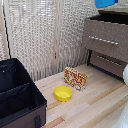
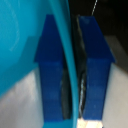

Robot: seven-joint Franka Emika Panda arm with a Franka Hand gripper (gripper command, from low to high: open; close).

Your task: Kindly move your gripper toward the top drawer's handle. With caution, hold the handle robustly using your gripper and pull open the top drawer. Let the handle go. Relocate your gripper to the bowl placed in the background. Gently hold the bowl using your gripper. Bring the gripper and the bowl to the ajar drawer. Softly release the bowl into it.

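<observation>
In the wrist view my gripper (image 2: pixel 72 75) is shut on the thin rim of the blue bowl (image 2: pixel 20 45), with one blue finger (image 2: pixel 50 65) on each side of the wall. In the exterior view the blue bowl (image 1: pixel 105 2) shows at the upper edge, held in the air above the dresser; the gripper itself is cut off there. Below it the top drawer (image 1: pixel 105 36) stands pulled out from the dark frame, its silver handle (image 1: pixel 103 40) free.
The lower drawer (image 1: pixel 111 64) is closed. A yellow bowl (image 1: pixel 63 93) and a colourful box (image 1: pixel 75 78) lie on the wooden table. A black case (image 1: pixel 17 95) fills the exterior view's left. Part of the white arm (image 1: pixel 125 74) shows at the right edge.
</observation>
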